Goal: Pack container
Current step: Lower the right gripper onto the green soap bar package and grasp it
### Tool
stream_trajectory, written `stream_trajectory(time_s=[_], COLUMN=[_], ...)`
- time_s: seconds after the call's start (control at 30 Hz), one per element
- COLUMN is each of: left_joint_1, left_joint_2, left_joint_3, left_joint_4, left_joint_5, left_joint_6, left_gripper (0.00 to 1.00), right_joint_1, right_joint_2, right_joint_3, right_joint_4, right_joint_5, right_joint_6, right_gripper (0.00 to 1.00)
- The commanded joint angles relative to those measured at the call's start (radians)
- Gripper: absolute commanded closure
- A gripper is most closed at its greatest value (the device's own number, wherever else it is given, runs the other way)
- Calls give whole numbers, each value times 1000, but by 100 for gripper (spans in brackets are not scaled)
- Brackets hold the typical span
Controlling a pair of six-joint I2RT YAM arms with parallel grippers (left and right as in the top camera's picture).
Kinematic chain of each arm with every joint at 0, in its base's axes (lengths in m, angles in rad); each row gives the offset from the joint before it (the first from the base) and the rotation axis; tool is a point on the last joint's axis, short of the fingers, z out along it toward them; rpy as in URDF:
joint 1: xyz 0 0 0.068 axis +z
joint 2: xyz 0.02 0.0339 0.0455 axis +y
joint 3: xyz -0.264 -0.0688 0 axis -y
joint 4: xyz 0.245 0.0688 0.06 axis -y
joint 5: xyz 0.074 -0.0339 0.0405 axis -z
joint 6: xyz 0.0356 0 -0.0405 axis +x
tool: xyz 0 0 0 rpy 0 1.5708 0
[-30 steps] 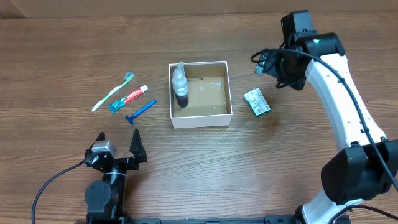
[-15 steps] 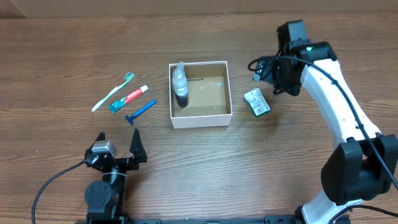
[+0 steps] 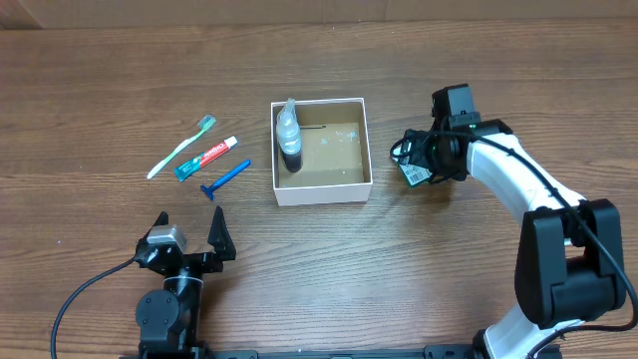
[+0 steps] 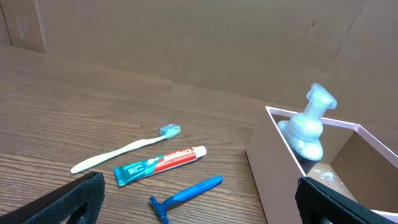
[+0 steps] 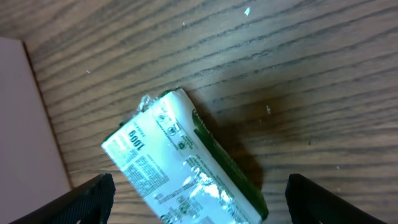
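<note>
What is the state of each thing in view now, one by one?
container: open, holds bottle
bottle: inside container
toothbrush: lying outside
toothpaste: lying outside
razor: lying outside
packet: lying outside, not gripped
left gripper: open, empty
right gripper: open above packet

The overhead camera looks straight down on the whole counter (image 3: 100, 80) from well above, the left wrist camera sits low and looks level across it at the toothbrush (image 4: 124, 148) and the container (image 4: 273, 168) wall, and the right wrist camera looks down from close on the green-and-white packet (image 5: 180, 168), all three also visible from overhead.
</note>
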Motion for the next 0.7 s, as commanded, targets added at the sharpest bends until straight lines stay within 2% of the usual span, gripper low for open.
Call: stream_trajectory(time_s=[0.0,0.67], left_joint_1=[7,7], left_joint_2=[-10,-10], left_joint_3=[-3,-3], left_joint_4=[2,2], left_joint_5=[8,8], left_joint_6=[11,11], left_gripper=[0,0], right_joint_1=[5,5], right_joint_2=[-5,-5], right_joint_3=[-29,-33], right_joint_4=[40,93], right_joint_5=[-2,-2], right_joint_6=[-62,-272], right_gripper=[10,10])
